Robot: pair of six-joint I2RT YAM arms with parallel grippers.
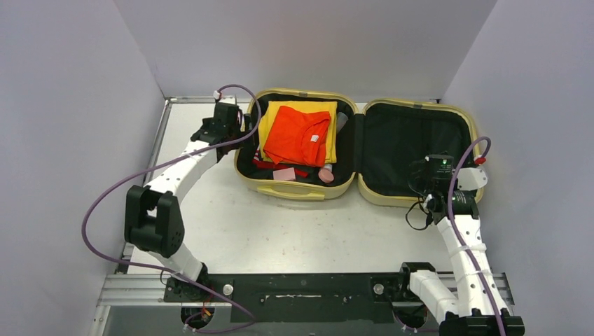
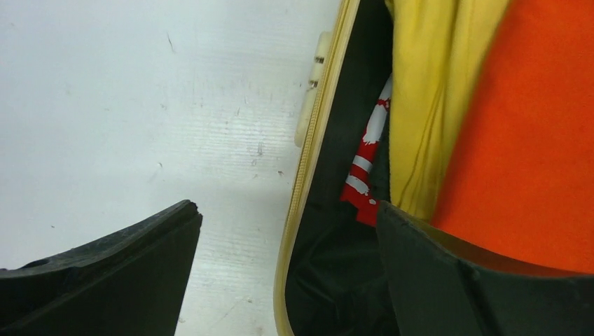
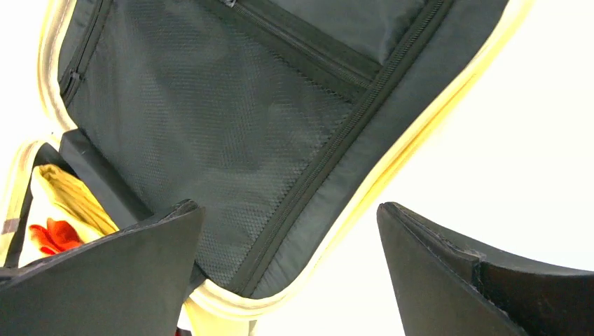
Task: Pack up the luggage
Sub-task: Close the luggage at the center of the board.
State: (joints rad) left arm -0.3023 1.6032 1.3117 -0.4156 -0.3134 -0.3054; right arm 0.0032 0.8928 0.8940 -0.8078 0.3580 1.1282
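The pale yellow luggage (image 1: 294,192) lies open flat on the table. Its left half holds a yellow garment (image 1: 273,115) under a folded orange shirt (image 1: 298,136), a red-and-white striped item (image 1: 270,165) and small pink items (image 1: 284,173). The right half shows only black mesh lining (image 1: 406,147). My left gripper (image 1: 238,136) is open and straddles the left rim (image 2: 308,161), one finger over the table, the other over the clothes (image 2: 532,140). My right gripper (image 1: 422,183) is open above the right half's near corner, with the rim (image 3: 392,164) between its fingers, untouched.
Pale walls (image 1: 70,140) close in the table (image 1: 294,238) on the left, back and right. Purple cables (image 1: 140,175) loop along both arms. A black rail (image 1: 301,287) carries the arm bases at the near edge.
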